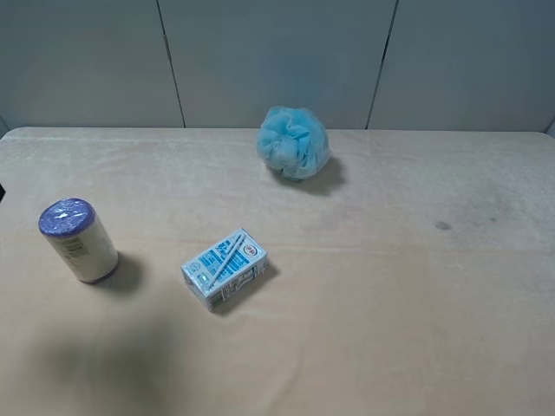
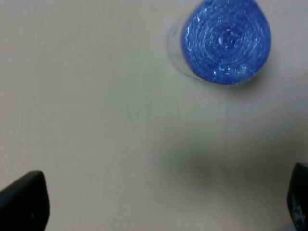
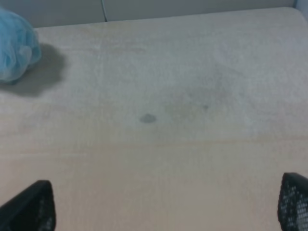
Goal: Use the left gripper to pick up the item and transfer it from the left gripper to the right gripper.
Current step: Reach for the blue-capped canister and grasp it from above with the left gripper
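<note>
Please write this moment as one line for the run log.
stage: pre-grasp | left gripper: open, near cylindrical container, no contact | right gripper: open, empty | container: upright, left of drink carton | transfer: not done

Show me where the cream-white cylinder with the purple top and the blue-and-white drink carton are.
cream-white cylinder [image 1: 78, 242]: exterior high view, labelled side.
blue-and-white drink carton [image 1: 224, 260]: exterior high view, top face.
</note>
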`<state>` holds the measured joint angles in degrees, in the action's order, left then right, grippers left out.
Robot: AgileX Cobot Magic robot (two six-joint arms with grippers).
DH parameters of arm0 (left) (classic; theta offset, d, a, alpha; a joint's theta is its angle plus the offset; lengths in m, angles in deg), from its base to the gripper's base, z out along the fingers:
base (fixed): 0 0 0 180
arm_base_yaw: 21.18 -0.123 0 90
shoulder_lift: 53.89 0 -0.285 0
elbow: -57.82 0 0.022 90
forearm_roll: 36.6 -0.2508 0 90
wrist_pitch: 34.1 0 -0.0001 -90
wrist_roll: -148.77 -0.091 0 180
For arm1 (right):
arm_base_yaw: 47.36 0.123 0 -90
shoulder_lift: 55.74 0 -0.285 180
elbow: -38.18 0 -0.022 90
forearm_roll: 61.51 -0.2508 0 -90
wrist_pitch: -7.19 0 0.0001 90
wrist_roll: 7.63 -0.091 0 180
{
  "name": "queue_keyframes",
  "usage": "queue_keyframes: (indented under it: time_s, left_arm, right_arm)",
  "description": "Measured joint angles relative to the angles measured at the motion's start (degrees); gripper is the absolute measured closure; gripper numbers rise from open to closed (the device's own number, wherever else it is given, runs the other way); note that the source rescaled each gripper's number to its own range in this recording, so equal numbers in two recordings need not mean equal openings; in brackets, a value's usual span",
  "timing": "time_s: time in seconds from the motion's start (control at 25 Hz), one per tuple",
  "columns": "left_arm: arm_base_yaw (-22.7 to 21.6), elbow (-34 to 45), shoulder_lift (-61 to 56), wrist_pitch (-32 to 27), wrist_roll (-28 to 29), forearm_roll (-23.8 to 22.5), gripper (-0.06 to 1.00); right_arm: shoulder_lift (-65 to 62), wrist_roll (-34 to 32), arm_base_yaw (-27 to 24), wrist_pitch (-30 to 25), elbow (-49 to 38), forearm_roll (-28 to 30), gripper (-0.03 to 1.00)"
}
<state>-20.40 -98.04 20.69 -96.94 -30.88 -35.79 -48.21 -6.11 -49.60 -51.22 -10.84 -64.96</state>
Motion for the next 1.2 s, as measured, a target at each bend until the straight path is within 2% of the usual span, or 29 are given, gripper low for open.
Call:
queue_keyframes:
  time_s: [0.24, 0.56, 0.96, 1.08, 1.16, 1.2]
  left_arm:
    - [4.8, 0.0, 8.7, 5.5, 3.2, -2.5, -0.04]
    - [10.6, 0.0, 19.0, 11.8, 5.5, -2.7, -0.03]
    - [11.4, 0.0, 27.5, 16.9, 7.2, -2.9, -0.03]
    - [11.4, 0.0, 29.1, 17.9, 7.2, -2.9, 0.05]
    - [11.4, 0.0, 29.3, 18.7, 7.2, -2.9, 0.19]
    - [11.4, 0.0, 29.3, 18.9, 7.2, -2.9, 0.31]
  right_arm:
    - [0.0, 0.0, 0.0, 0.0, 0.0, 0.0, -0.03]
    - [0.0, 0.0, 0.0, 0.0, 0.0, 0.0, -0.03]
    - [0.0, 0.0, 0.0, 0.0, 0.0, 0.0, -0.03]
    - [0.0, 0.0, 0.0, 0.0, 0.0, 0.0, -0.03]
    - [0.0, 0.0, 0.0, 0.0, 0.0, 0.0, -0.03]
    - [0.0, 0.0, 0.0, 0.0, 0.0, 0.0, -0.03]
